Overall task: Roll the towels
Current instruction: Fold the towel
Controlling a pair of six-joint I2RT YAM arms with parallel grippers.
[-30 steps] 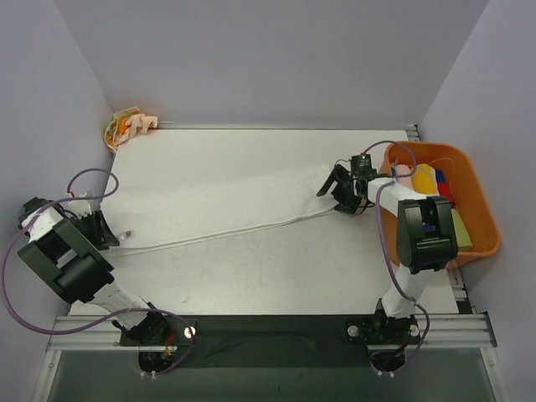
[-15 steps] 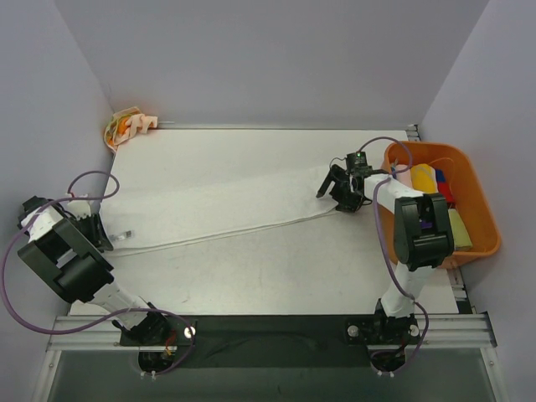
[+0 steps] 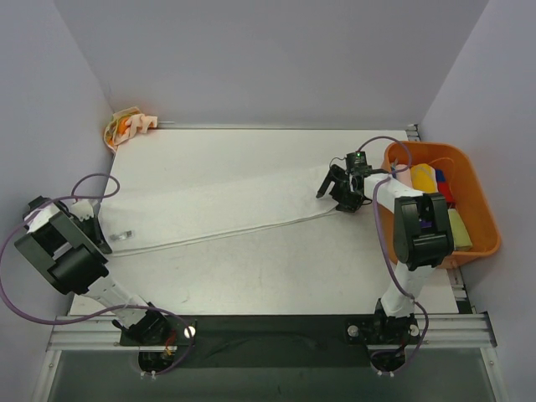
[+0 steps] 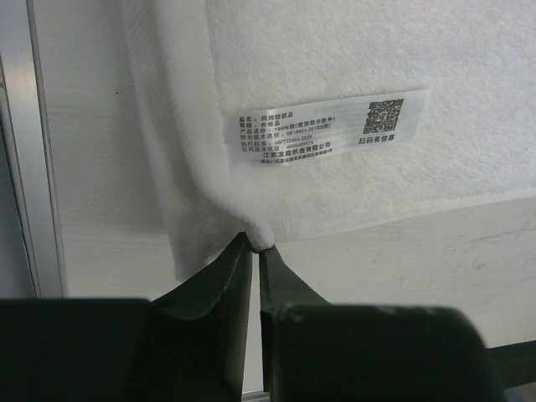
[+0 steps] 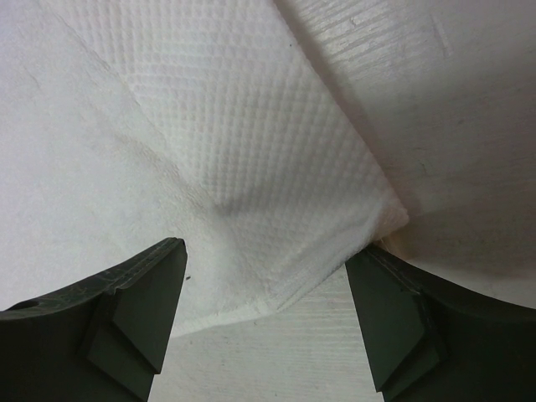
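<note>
Towel rolling has not started: white towel (image 3: 226,201) lies flat across the counter (image 3: 276,268). Left end effector (image 4: 255,243) pinches its near-left corner; right end effector (image 5: 264,251) hangs released over its right corner.

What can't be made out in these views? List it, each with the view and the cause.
- Left wrist: print on the label of the white towel, too small to read.
- Top: contents of the orange bin, partly behind the right arm.
- Top: cream-and-orange cloth at the far left corner, too small to tell its folds.
</note>
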